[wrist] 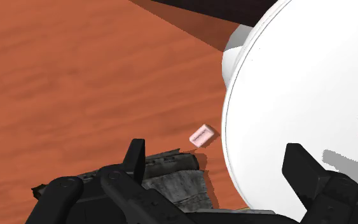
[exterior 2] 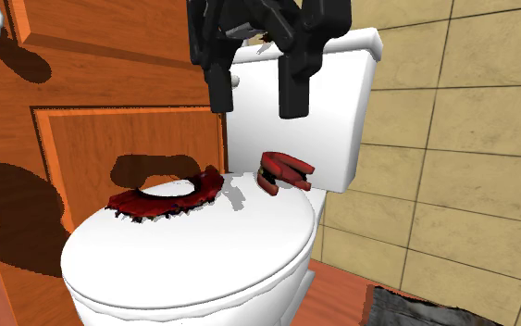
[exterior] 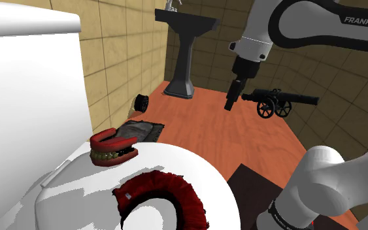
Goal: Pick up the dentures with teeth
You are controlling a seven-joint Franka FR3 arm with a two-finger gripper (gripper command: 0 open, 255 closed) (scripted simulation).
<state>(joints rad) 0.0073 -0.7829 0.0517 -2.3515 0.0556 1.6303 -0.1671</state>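
Shoulder view: red, toothed dentures lie ungrasped on white toilet lid; black end effector open, empty (approach outstanding).

1. The dentures sit on the toilet lid, at its back, just before the tank.
2. A ring also lies on the lid, left of the dentures in the second exterior view and apart from them.
3. A door stands left of the tank in that view.
4. In the shoulder view a sink stands on the floor at the far wall, with a cannon on the floor to its right.
5. A mat lies on the floor between toilet and sink.
6. An eraser lies on the floor, near the mat and the lid's rim.
7. The hand hangs above the floor, between sink and cannon in the shoulder view, well apart from the dentures.
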